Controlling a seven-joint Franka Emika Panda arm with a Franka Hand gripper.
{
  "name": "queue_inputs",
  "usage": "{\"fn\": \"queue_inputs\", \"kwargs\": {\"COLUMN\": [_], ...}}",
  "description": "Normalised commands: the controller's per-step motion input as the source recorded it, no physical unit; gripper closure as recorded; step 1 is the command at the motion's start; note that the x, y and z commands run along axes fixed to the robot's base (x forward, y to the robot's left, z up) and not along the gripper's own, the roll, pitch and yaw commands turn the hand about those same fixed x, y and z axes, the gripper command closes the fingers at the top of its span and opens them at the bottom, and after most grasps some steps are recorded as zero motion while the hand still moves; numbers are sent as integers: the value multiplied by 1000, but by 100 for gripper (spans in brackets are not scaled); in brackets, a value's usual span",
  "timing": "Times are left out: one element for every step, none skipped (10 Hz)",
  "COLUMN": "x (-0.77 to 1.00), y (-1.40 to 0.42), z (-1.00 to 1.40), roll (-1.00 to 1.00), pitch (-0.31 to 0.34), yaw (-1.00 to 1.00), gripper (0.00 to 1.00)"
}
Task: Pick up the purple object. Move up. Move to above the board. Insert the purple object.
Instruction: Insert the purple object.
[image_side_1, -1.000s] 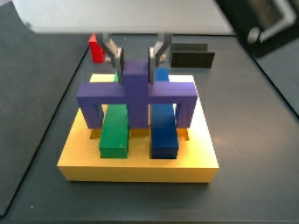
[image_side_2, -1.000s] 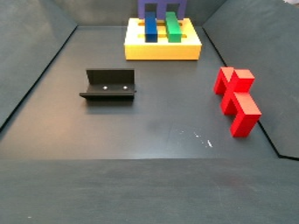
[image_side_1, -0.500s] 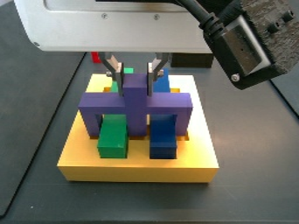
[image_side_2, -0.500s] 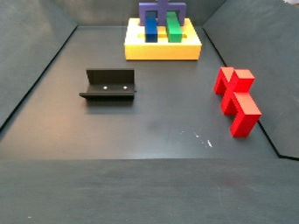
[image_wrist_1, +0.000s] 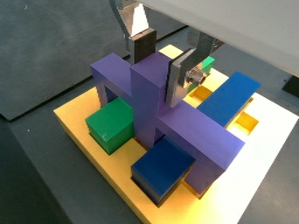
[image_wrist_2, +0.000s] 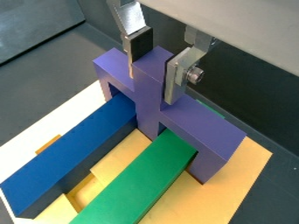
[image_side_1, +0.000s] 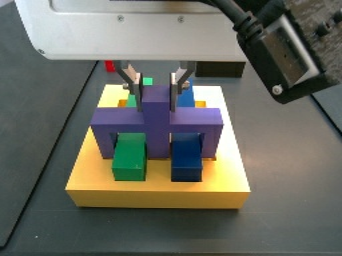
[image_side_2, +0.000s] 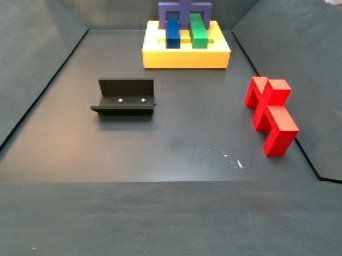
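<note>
Gripper (image_side_1: 155, 79) low over yellow board, pointing straight down under big white wrist housing. Two silver fingers (image_wrist_1: 186, 73) stand either side of upright stem of purple piece (image_wrist_1: 152, 105), dark pads facing inward. In both wrist views plates sit close against stem; actual contact hard to judge. Arm slants away behind.

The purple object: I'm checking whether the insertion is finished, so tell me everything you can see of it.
The purple object is a matte, plastic-looking bridge shape: a crossbar with two legs and a raised central rib. It stands upright on the yellow board, straddling the green block and the blue block, legs down on the board. The gripper is at its top, its fingers against either side of the rib. Whether it is fully seated cannot be judged.
</note>
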Motion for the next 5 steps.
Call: {"fn": "queue_inputs", "kwargs": {"x": [0, 0, 0, 0, 0], "y": [0, 0, 0, 0, 0], "z": [-294, -303, -340, -357, -371], "roll": [27, 37, 40, 60, 74], "pitch": [-59, -64, -47, -39, -34], "yaw": [0, 0, 0, 0, 0], "gripper": [100, 100, 100, 100, 100]}}
